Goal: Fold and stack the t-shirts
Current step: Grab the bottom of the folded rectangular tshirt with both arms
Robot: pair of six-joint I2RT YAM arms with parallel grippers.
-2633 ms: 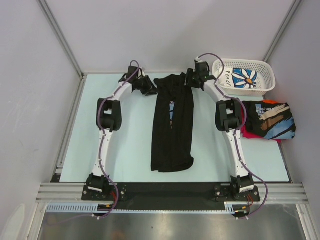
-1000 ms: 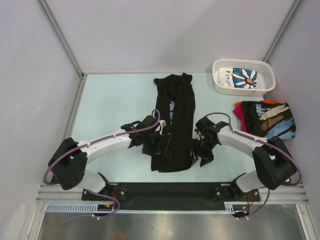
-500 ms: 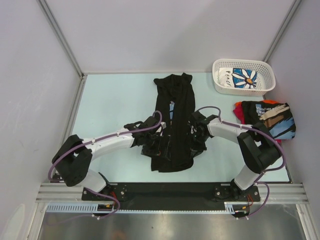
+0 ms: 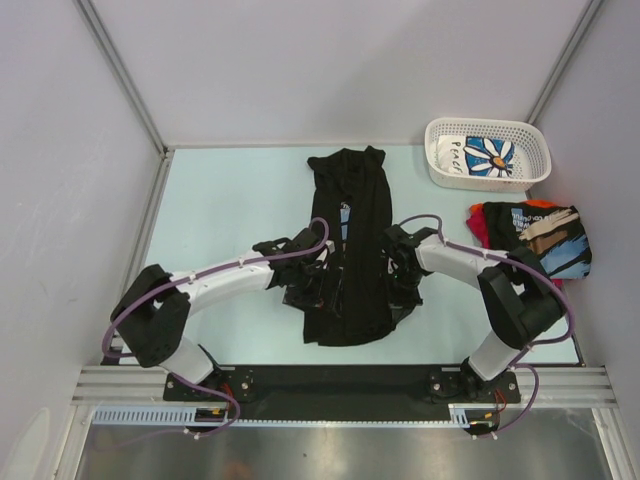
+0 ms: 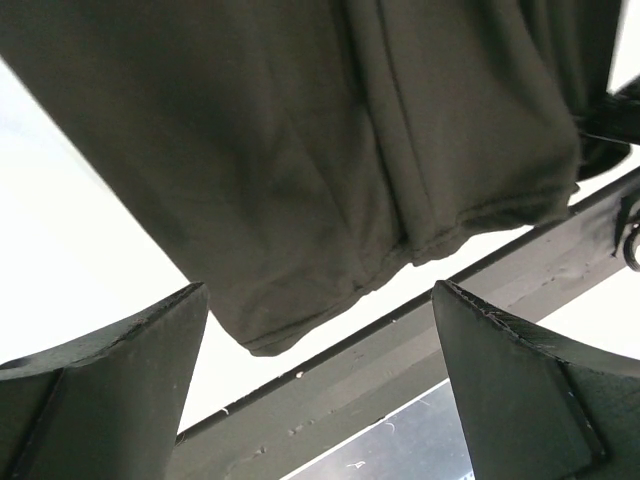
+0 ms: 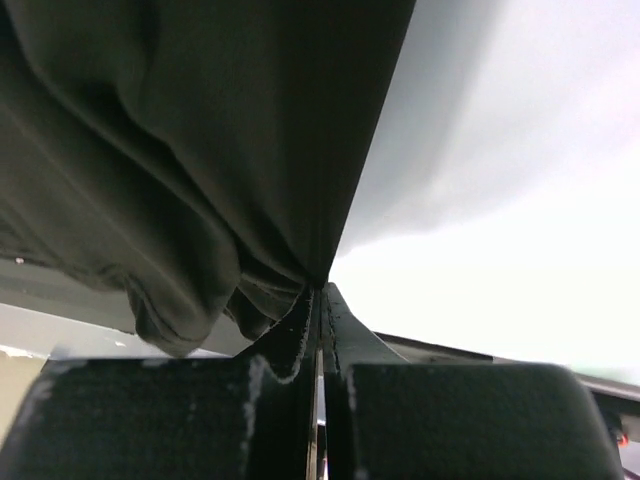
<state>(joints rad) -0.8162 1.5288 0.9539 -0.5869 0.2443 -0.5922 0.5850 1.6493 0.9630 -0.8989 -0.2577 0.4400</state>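
A black t-shirt [image 4: 348, 250], folded into a long strip, lies down the middle of the table. My right gripper [image 4: 402, 288] is at its lower right edge. In the right wrist view the gripper [image 6: 322, 292] is shut, with the black cloth [image 6: 200, 150] pinched at its tip and bunched to the left. My left gripper [image 4: 307, 288] is at the strip's lower left edge. It stands open [image 5: 320, 292] just over the hem of the shirt [image 5: 300, 150], with nothing between the fingers [image 5: 110, 400].
A white lattice basket [image 4: 540, 150] at the back right holds a white daisy-print shirt [image 4: 487, 155]. To the right lies a folded black shirt with brush-stroke print [image 4: 545, 240] on a red one [image 4: 478, 228]. The black front rail [image 5: 420, 360] runs below the hem.
My right gripper has moved onto the shirt's lower right edge and closed on it, and that edge now bulges outward. The left gripper has moved well toward the front of the table and opened wider.
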